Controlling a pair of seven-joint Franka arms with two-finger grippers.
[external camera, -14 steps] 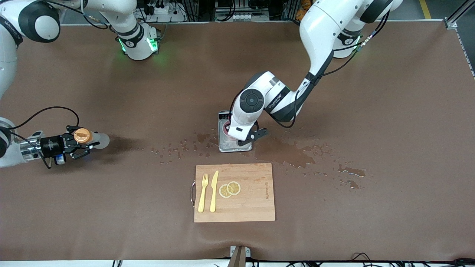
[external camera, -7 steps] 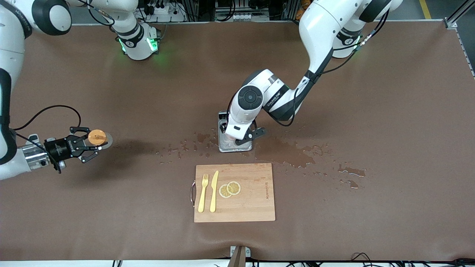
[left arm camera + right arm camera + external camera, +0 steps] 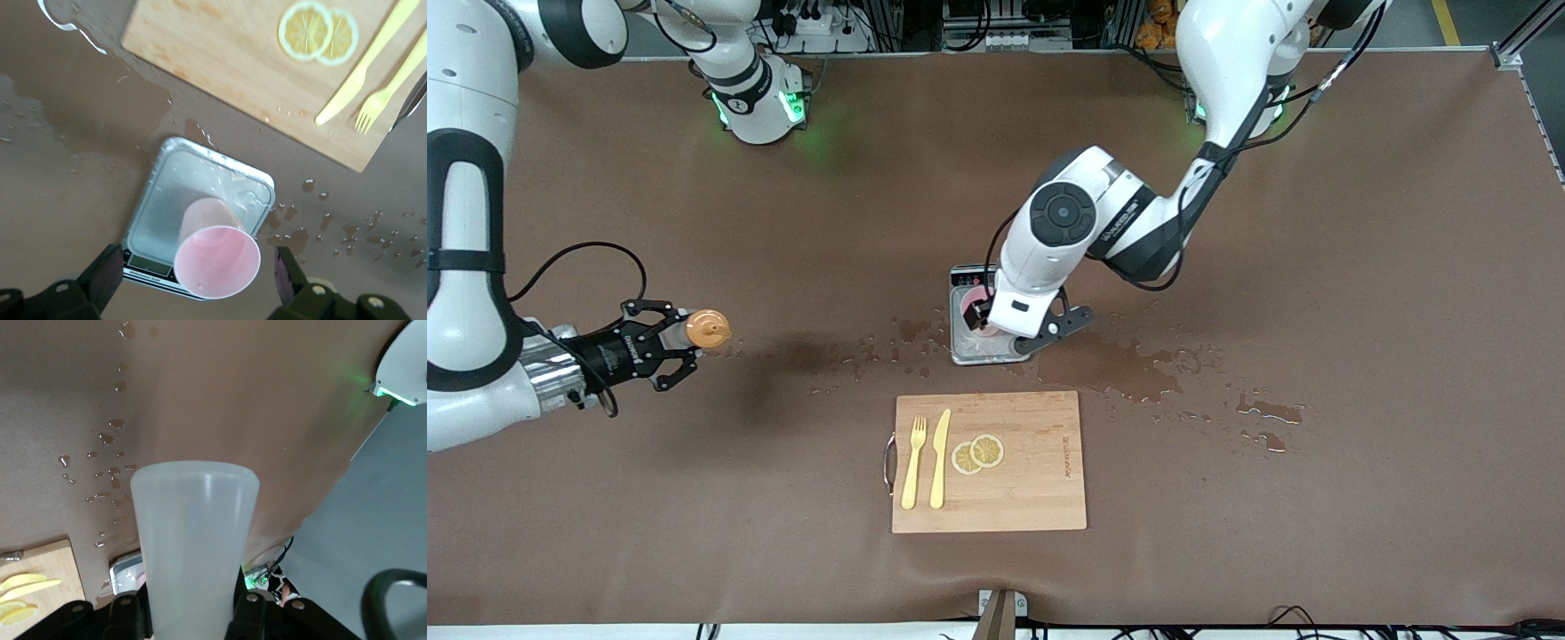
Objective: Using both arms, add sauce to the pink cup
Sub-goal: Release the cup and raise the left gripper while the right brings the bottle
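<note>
The pink cup [image 3: 970, 308] [image 3: 217, 259] stands on the grey scale [image 3: 983, 356] [image 3: 197, 179] mid-table. My left gripper [image 3: 989, 322] [image 3: 197, 272] hangs over it, open, one finger on each side of the cup and neither touching it. Toward the right arm's end of the table, my right gripper [image 3: 665, 343] [image 3: 184, 615] is shut on the sauce bottle [image 3: 701, 330] [image 3: 193, 533]. The bottle is held above the table with its orange cap showing in the front view. In the right wrist view its whitish body fills the space between the fingers.
A wooden cutting board [image 3: 1040, 498] lies nearer to the front camera than the scale, with a yellow fork [image 3: 912, 462], a yellow knife [image 3: 940, 458] and lemon slices [image 3: 977, 453] on it. Puddles and drops of liquid [image 3: 1129, 369] wet the table around the scale.
My left gripper has opened and let go of the pink cup, and its wrist has drawn back a little. My right arm has carried the sauce bottle toward the scale.
</note>
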